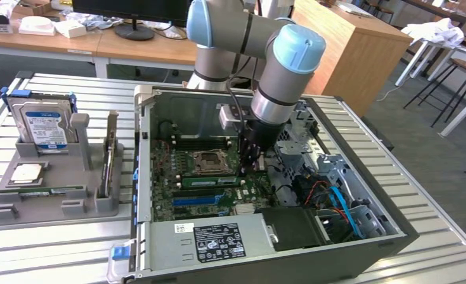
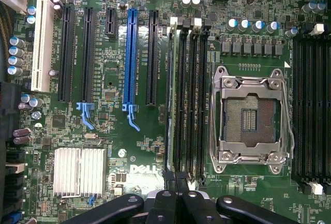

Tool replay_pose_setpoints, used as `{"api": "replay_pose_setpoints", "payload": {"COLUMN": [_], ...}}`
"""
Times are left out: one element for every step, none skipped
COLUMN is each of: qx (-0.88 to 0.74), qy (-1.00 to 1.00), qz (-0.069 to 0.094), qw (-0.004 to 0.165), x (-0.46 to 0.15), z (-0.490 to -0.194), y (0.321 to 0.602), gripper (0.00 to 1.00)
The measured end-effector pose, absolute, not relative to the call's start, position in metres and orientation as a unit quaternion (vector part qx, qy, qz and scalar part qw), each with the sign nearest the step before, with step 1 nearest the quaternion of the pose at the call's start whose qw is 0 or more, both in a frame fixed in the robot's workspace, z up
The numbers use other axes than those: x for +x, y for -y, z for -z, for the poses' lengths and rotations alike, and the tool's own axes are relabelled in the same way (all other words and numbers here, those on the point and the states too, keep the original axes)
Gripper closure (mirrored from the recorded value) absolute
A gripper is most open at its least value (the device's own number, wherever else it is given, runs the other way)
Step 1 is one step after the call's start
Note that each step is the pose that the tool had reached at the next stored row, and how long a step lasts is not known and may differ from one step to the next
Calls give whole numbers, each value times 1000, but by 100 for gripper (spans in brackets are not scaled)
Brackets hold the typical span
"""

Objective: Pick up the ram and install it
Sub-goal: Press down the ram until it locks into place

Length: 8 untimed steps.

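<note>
Ram (image 2: 173,105): long, thin green circuit-board stick, seen edge-on in the wrist view. It stands in the first of the black memory slots, between the black expansion slots and the silver CPU socket (image 2: 252,118). The black two-fingered pincer (image 2: 176,193) is closed, its tips meeting right over one end of the stick. It does not pinch the board; we cannot tell whether it presses on it.

In the exterior view the pincer (image 1: 253,168) reaches straight down into the open computer case (image 1: 142,177). The green stick (image 1: 209,181) lies just beside the square socket (image 1: 209,160).

Around the slot we see the green motherboard (image 2: 114,131), densely printed, with a long blue plastic slot (image 2: 130,58) and a ribbed aluminium heatsink (image 2: 80,171). Cables and drive cages crowd the case on the exterior view's right.

The case rests on a slatted grey metal table (image 1: 59,248). On the exterior view's left sits a grey moulded parts tray (image 1: 51,207). It holds an upright blue-and-white-labelled hard drive (image 1: 45,127) and a small square silver CPU chip (image 1: 26,173).

Behind stand wooden desks (image 1: 351,47) and a tall stool (image 1: 462,68).
</note>
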<state>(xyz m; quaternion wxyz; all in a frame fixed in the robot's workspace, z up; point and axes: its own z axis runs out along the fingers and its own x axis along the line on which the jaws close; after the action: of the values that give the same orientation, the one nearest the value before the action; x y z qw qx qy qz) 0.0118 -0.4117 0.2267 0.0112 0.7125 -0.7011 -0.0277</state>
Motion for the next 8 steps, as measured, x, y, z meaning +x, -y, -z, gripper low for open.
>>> {"api": "replay_pose_setpoints", "payload": {"qx": [712, 712, 712, 712, 712, 712, 712, 712], "qy": [701, 701, 701, 701, 701, 701, 701, 701], "qz": [28, 28, 28, 28, 28, 28, 28, 28], "qw": [11, 11, 11, 11, 11, 11, 11, 11], "x": [12, 12, 12, 12, 12, 12, 12, 12], "z": [-226, -226, -225, -225, -225, -225, -225, -225], "y": [412, 412, 412, 412, 412, 412, 412, 412], "gripper": [90, 90, 90, 90, 90, 90, 90, 90]}}
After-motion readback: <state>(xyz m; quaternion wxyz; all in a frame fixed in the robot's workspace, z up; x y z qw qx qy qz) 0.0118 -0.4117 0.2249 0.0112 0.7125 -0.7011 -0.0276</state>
